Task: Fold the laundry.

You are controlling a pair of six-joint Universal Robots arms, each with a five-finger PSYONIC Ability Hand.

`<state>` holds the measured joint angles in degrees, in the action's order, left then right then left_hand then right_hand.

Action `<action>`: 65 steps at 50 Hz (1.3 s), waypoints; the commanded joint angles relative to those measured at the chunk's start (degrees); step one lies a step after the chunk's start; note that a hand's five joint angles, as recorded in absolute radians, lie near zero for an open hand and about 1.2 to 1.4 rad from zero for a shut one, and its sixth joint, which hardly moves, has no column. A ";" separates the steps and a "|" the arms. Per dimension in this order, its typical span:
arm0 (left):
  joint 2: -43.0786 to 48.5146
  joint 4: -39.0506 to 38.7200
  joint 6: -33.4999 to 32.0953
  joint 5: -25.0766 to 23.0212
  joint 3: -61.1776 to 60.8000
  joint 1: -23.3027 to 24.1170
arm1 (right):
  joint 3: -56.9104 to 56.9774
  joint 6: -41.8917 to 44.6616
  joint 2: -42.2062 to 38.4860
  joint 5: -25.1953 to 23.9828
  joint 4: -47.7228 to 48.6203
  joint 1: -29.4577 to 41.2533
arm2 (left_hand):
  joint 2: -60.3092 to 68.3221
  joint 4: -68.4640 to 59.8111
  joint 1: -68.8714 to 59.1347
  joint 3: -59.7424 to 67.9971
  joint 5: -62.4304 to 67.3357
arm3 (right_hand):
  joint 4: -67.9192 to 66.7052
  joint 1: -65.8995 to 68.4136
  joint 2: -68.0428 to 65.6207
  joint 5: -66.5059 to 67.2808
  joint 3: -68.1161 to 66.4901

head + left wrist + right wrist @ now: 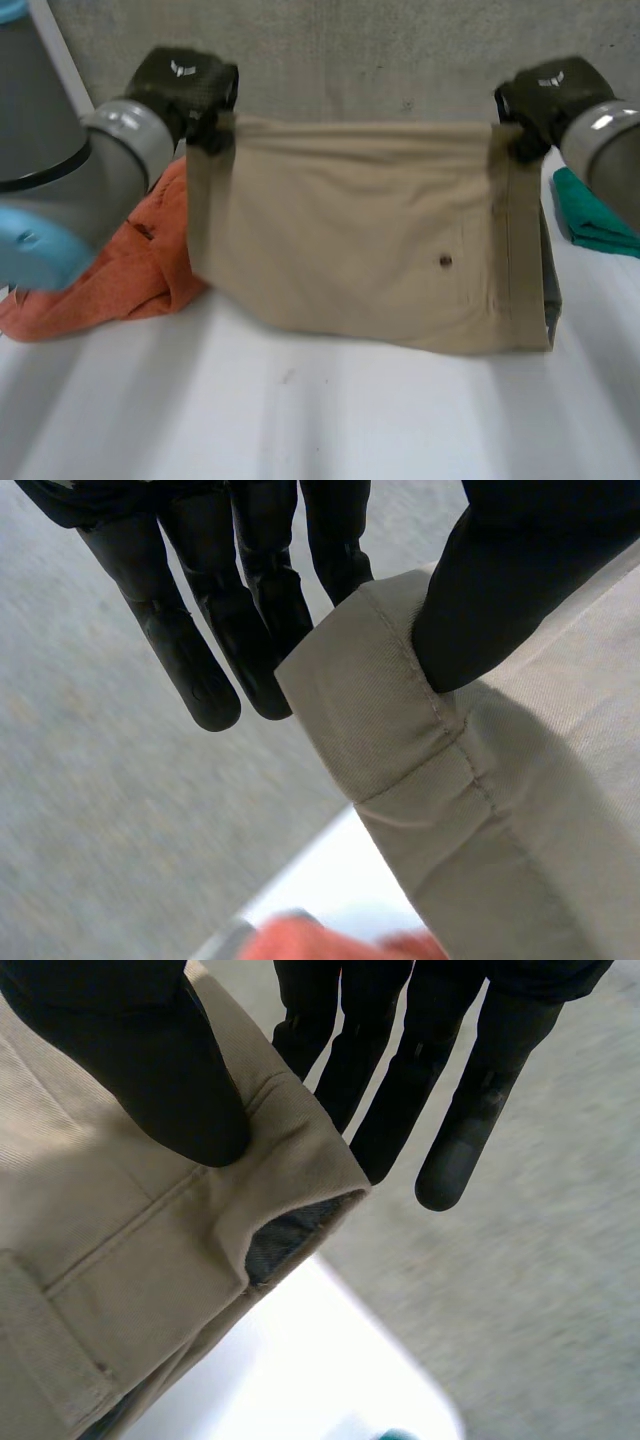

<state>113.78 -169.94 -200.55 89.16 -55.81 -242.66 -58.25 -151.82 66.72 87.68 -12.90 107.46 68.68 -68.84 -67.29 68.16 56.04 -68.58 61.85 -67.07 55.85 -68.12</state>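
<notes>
The beige woven cotton garment (370,240), with a stitched waistband and a small dark button (445,261), is suspended flat and spread wide above the white table (300,410). Its waistband runs level along the top. Its lower edge hangs close to the table, but contact cannot be confirmed.

The left hand (190,85) grasps the garment's upper left corner. In the left wrist view the thumb (500,590) presses the waistband corner against the fingers behind it, and the remaining fingers (200,670) extend straight past the cloth edge.

The right hand (545,95) grasps the garment's upper right corner. In the right wrist view the thumb (150,1070) clamps the waistband against the fingers behind, and the outer fingers (460,1150) extend straight beyond the corner. A dark grey lining (290,1235) shows inside the fold below that thumb.

A crumpled orange cloth (110,270) lies on the table to the left of the garment, partly behind its left edge. A folded teal cloth (595,215) lies to the right of the garment, apart from it.
</notes>
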 commanded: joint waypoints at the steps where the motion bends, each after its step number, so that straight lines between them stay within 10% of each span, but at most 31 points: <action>1: 5.93 -19.61 2.08 -3.91 13.79 -2.38 | 9.29 -4.54 -6.08 8.91 26.75 2.66 | 11.32 -11.16 -12.71 11.84 13.96 | -11.42 18.15 -12.93 14.15 -11.88; 8: 1.62 -37.40 13.24 -2.86 11.34 -3.17 | 9.91 -5.60 -6.43 8.83 49.47 3.54 | 11.32 -11.16 -12.71 11.84 13.96 | -11.42 18.15 -12.93 14.15 -11.88; 33: 3.38 -13.34 2.71 0.21 -25.83 2.89 | -9.42 3.89 -18.29 -5.50 22.40 -0.50 | 11.32 -11.16 -12.71 11.84 13.96 | -11.42 18.15 -12.93 14.15 -11.88; 51: -6.03 5.14 -0.72 3.38 -34.72 5.80 | -22.34 9.71 -5.81 -4.89 -4.43 -1.12 | 11.32 -11.16 -12.71 11.84 13.96 | -11.42 18.15 -12.93 14.15 -11.88; 56: -4.45 2.51 -0.55 3.82 -33.32 5.45 | -23.57 3.12 -5.29 -4.53 3.75 -1.55 | 11.32 -11.16 -12.71 11.84 13.96 | 41.17 -34.44 39.66 -38.44 40.71; 65: -2.52 -1.45 0.86 4.35 -27.43 3.86 | -29.11 -4.98 4.72 -5.85 5.97 -5.24 | 11.32 -11.16 -12.71 11.84 13.96 | 45.47 -38.73 43.95 -42.73 45.00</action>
<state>109.71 -168.88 -200.84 93.37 -87.43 -237.75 -83.43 -152.99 64.40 83.08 -6.89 104.59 68.72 -68.88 -67.29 68.20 56.49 -22.27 22.92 -22.91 10.69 -23.09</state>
